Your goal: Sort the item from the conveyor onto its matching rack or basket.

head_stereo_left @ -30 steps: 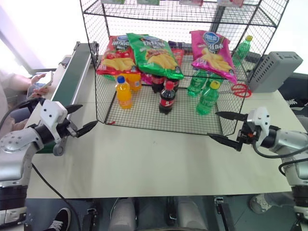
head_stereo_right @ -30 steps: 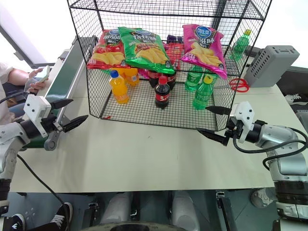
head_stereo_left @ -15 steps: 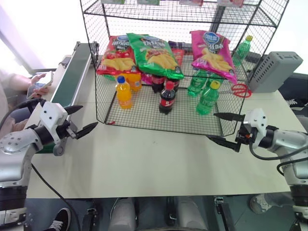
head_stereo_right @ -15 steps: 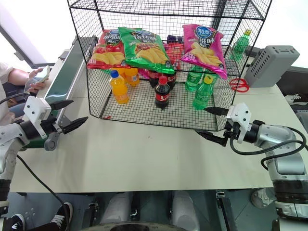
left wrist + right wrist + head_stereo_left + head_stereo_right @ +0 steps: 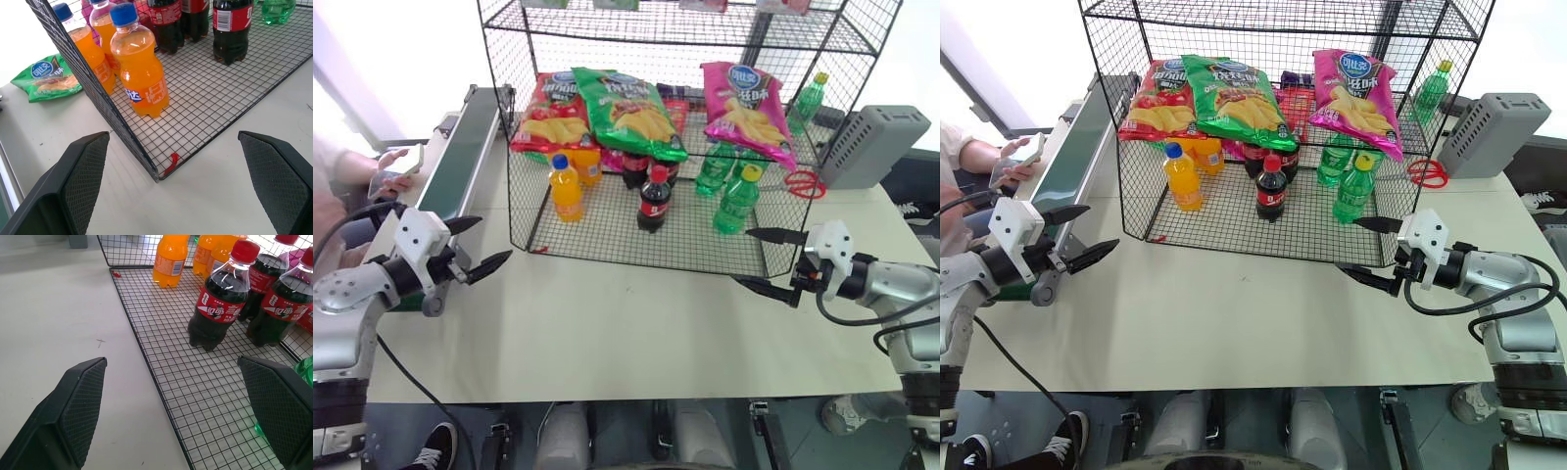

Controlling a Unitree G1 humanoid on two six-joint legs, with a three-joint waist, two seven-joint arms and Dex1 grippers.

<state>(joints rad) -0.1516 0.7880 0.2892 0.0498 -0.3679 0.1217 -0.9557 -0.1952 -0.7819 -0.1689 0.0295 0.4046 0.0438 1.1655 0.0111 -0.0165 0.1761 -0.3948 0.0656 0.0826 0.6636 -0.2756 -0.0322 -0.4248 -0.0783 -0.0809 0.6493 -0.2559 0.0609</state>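
Left eye view: pink chip bag [image 5: 744, 110] lies on the rack's [image 5: 558, 240] shelf at one o'clock. Left gripper [image 5: 475, 245] at nine and right gripper [image 5: 766, 260] at three hover over the worktop [image 5: 626, 323], fingers spread wide, empty.

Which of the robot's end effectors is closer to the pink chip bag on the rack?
The right end effector. It hangs open below the pink chip bag, by the rack's front right corner; the left end effector is open beside the conveyor.

Glossy crinkly pink chip bag [image 5: 745, 111], black wire rack [image 5: 607, 240], matt table [image 5: 626, 333]
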